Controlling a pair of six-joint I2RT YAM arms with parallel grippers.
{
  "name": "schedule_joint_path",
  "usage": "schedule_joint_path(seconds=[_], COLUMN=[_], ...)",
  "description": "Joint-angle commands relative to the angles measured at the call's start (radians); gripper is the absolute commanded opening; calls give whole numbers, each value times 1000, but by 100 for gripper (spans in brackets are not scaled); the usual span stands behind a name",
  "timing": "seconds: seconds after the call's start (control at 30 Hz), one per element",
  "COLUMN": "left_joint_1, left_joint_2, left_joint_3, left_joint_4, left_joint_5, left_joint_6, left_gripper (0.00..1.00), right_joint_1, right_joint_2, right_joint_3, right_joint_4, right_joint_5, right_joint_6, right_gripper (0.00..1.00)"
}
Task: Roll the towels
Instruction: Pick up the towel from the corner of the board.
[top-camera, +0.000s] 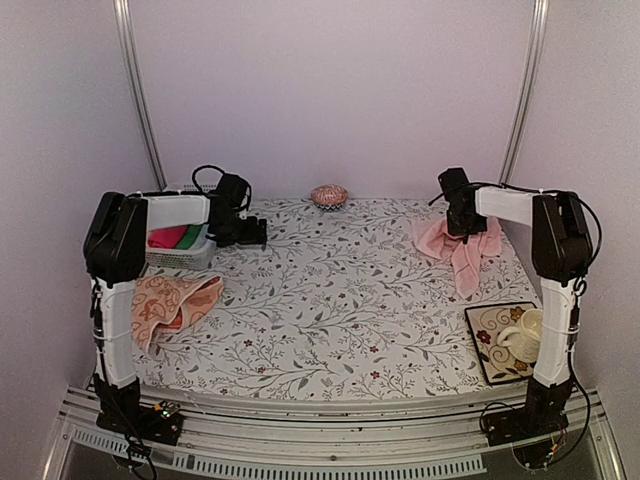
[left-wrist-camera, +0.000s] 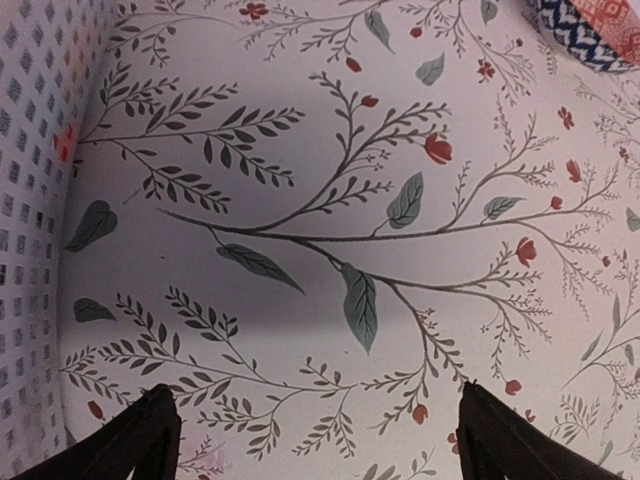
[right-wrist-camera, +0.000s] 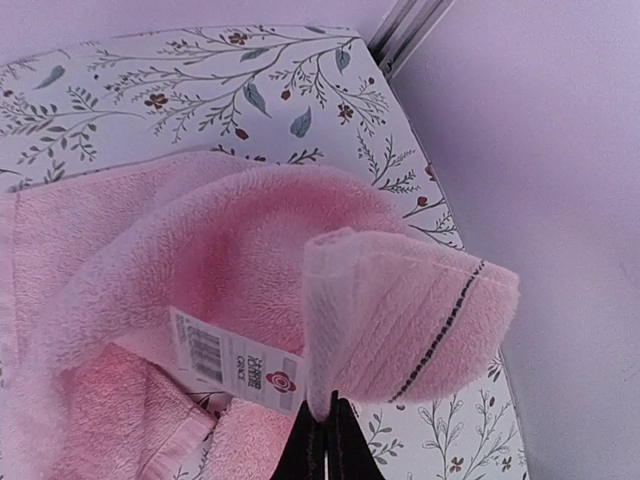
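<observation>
pink towel (top-camera: 465, 262) crumpled, patterned peach towel (top-camera: 172, 303) bunched

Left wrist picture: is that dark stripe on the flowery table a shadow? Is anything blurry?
Left wrist view: yes, a soft shadow across the tablecloth; the basket at the left edge looks blurred. Top view: even pinkish light, no glare. Right wrist view: the pink towel is sharp up close.

Robot lab test booth: floral-cloth worktop (top-camera: 340, 300) boxed by plain pale walls (top-camera: 330, 90); metal poles (top-camera: 140, 100) behind worktop; left arm (top-camera: 115, 300), right arm (top-camera: 555, 300) bolted to aluminium rail (top-camera: 330, 445) at worktop's near edge.
</observation>
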Motion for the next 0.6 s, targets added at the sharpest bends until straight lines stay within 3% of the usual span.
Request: schedule_joint_path(seconds=[0.0,0.33,0.47,0.57], left_joint_1=[4,-50,-50,-53], left_joint_2=[-62,-155,-153,-140], left_joint_3=[-13,17,37,54], left_joint_4=[43,163,151,158], left_joint_5=[93,331,261,314], left_joint_6=[22,115,123,123], left_gripper=[97,97,97,97], right_joint_1=[-5,22,59,76], right_joint_2=[-175,-405,-471,-515], right_joint_3=[-21,37,57,53], right_joint_4=[55,67,65,85], right_joint_5=[-128,-672,-882,-1158], right_joint_6=[-77,-329,-391,-402], right_gripper=[2,2,2,2])
